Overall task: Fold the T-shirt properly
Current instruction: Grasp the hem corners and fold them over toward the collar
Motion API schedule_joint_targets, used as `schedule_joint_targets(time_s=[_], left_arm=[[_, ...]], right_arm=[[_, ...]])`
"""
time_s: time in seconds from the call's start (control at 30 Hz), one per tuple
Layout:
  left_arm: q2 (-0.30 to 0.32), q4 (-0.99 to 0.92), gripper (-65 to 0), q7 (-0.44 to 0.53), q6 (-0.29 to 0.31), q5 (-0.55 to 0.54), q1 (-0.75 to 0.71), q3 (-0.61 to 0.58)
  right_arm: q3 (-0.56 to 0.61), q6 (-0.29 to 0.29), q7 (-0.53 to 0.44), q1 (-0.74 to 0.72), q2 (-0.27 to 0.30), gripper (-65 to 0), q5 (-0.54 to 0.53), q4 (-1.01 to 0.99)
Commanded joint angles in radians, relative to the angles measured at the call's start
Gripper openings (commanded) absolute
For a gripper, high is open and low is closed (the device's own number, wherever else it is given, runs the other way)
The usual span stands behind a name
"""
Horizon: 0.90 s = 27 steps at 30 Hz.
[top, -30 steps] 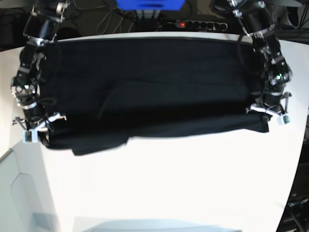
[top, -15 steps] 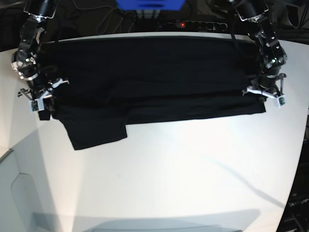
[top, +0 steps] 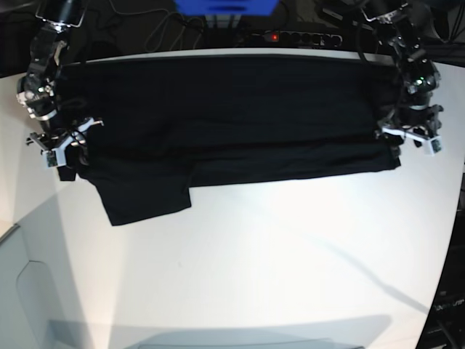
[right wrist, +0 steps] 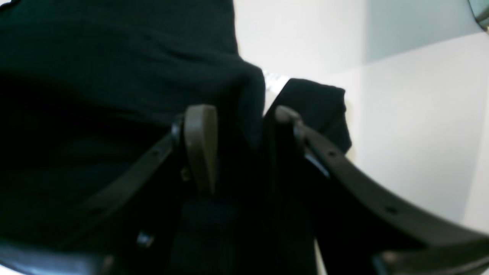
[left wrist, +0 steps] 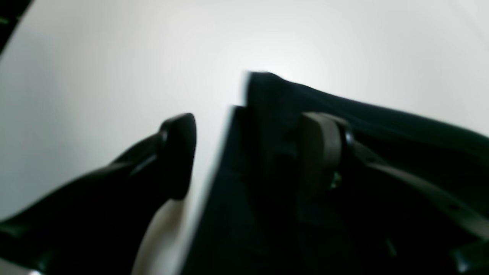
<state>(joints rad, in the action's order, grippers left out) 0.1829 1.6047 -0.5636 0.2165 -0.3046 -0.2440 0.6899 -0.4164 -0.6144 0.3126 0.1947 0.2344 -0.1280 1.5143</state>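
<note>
The black T-shirt (top: 232, 116) lies folded into a wide band across the far half of the white table (top: 254, 262). One sleeve (top: 145, 193) sticks out toward the front at the left. My left gripper (top: 409, 138) stands at the band's right end. In the left wrist view its fingers (left wrist: 177, 152) are apart, with the cloth's edge (left wrist: 267, 114) lying loose between them. My right gripper (top: 62, 145) sits at the band's left end. In the right wrist view that gripper (right wrist: 244, 133) also has its jaws apart, around a bulge of the cloth (right wrist: 153, 68).
A power strip (top: 290, 36) with a red light, cables and a blue object (top: 225, 6) sit behind the table's far edge. The table's left edge drops to a grey surface (top: 29, 291) at the lower left.
Both grippers carried the shirt's front edge toward the far side and laid it down, leaving the sleeve showing. Both have since opened, and the left gripper has shifted slightly outward.
</note>
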Motion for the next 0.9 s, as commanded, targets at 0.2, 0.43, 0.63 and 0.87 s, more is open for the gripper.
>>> schedule_joint_targets(time_s=[0.2,0.43,0.63,0.87], left_arm=[[0.053,-0.014,-26.1,0.017,0.002,-0.001,0.081,0.003],[0.056,-0.162,-26.1,0.017,0.002,0.000,0.156,0.003],[0.056,-0.214,-26.1,0.017,0.004,0.000,0.188,-0.019],[0.073,-0.208,-26.1,0.021,0.004,-0.001,0.186,-0.091]], right_arm=[[-0.003,-0.022,-0.026,-0.008,-0.014,-38.8,-0.012,0.042],[-0.003,-0.022,-0.026,-0.010,-0.020,-38.8,-0.011,0.047],[-0.003,-0.022,-0.026,-0.010,-0.020,-38.8,-0.009,0.047],[-0.003,-0.022,-0.026,-0.010,-0.020,-38.8,-0.009,0.047]])
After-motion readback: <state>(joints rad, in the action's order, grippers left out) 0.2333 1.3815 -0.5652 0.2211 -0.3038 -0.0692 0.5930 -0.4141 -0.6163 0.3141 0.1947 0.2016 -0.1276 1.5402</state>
